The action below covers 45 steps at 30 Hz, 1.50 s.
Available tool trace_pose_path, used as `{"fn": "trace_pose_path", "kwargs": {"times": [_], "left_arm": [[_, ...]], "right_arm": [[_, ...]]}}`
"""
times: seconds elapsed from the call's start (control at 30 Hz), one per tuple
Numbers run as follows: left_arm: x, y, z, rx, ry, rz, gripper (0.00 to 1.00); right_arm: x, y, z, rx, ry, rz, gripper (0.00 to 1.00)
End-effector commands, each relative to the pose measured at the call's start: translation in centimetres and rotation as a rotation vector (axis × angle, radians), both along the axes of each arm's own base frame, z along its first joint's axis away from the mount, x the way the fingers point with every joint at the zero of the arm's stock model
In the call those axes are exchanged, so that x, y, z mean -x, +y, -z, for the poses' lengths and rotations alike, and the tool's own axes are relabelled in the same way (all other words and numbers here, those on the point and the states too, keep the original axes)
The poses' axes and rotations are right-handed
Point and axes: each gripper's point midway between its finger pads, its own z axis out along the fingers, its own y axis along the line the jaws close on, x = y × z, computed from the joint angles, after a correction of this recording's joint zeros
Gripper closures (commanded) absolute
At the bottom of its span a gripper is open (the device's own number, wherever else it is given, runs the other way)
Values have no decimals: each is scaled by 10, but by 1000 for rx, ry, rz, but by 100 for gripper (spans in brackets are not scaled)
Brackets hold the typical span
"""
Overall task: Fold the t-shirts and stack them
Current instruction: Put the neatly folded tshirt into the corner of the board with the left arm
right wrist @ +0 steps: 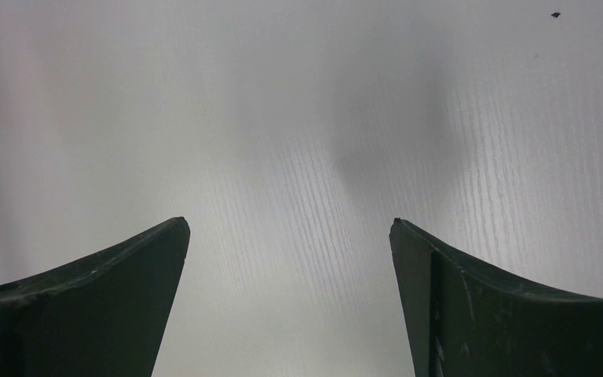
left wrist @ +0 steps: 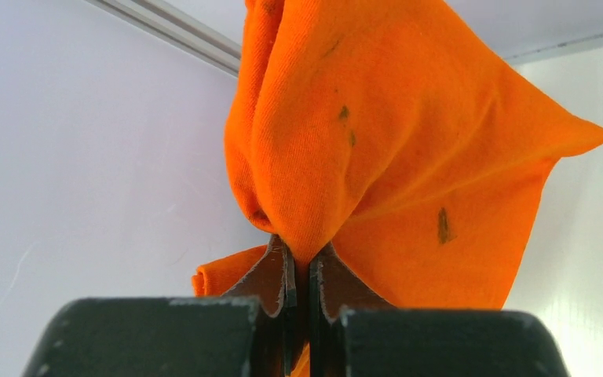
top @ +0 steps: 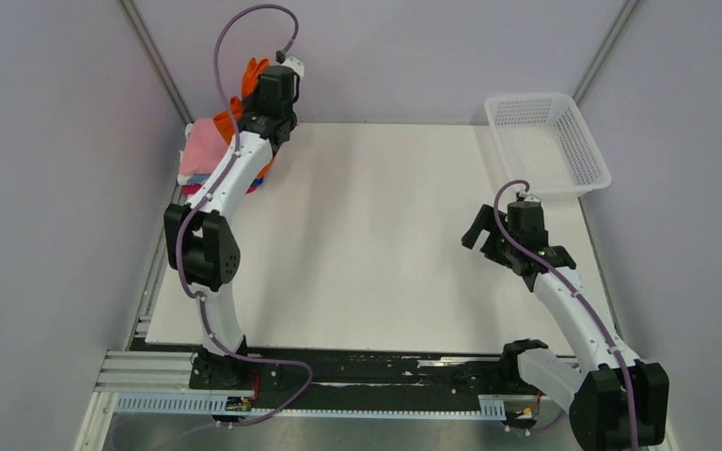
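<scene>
My left gripper [left wrist: 302, 259] is shut on a bunched fold of the bright orange t-shirt [left wrist: 385, 157], which fills most of the left wrist view and carries a few dark specks. From above, that orange t-shirt [top: 252, 75] shows past the left gripper [top: 277, 89] at the table's far left corner. Below it lies a pile of other t-shirts [top: 205, 150], pink on top with blue and magenta edges. My right gripper [right wrist: 289, 228] is open over bare white table, nothing between its fingers; from above the right gripper [top: 489, 235] sits at the right side.
A white plastic mesh basket [top: 547, 141] stands at the far right corner, partly over the table edge [top: 594, 244]. Grey walls close in on the left, back and right. The white tabletop [top: 367, 235] stretches between the two arms.
</scene>
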Motion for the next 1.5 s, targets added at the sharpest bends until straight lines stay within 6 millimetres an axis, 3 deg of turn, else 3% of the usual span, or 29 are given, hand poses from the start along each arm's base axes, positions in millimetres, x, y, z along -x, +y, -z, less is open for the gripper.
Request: {"fn": "trace_pose_path", "kwargs": {"times": [0.0, 0.17, 0.4, 0.43, 0.53, 0.57, 0.6, 0.63, 0.7, 0.9, 1.17, 1.23, 1.37, 1.4, 1.43, 1.47], "left_arm": [[5, 18, -68, 40, -155, -17, 100], [-6, 32, -50, 103, -134, -10, 100], [-36, 65, 6, 191, -73, -40, 100], [-41, 73, 22, 205, -43, -42, 100], [-55, 91, 34, 239, -42, -72, 100], [-59, 101, 48, 243, -19, -91, 100], [-63, 105, 45, 256, -37, -98, 100], [-66, 116, 58, 267, -17, -114, 100], [-73, 130, 63, 289, -29, -136, 100], [-77, 154, 96, 359, -23, -211, 100], [-67, 181, 135, 442, 0, -305, 100], [-64, 183, 140, 449, 5, -318, 94], [-56, 196, 140, 423, -13, -388, 72], [-52, 201, 137, 415, -22, -408, 56], [-51, 203, 134, 419, -34, -423, 48], [-46, 209, 128, 412, -51, -451, 32]], "right_arm": [[-10, -3, -8, 11, -44, 2, 0], [-11, -5, -7, 14, -38, 7, 0], [-14, -9, -4, 24, -24, 26, 0], [-14, -10, -3, 26, -19, 28, 0], [-16, -13, -3, 35, -12, 41, 0], [-16, -14, -3, 38, -11, 45, 0], [-16, -15, -2, 43, -10, 51, 0], [-17, -16, -3, 45, -11, 54, 0], [-18, -17, -3, 51, -9, 60, 0], [-23, -21, 0, 71, 12, 78, 0], [-31, -21, 2, 83, 32, 78, 0], [-33, -21, 3, 86, 39, 76, 0], [-37, -21, 6, 92, 52, 76, 0], [-38, -21, 6, 92, 53, 76, 0], [-38, -21, 6, 92, 55, 76, 0], [-39, -22, 7, 92, 58, 77, 0]]}}
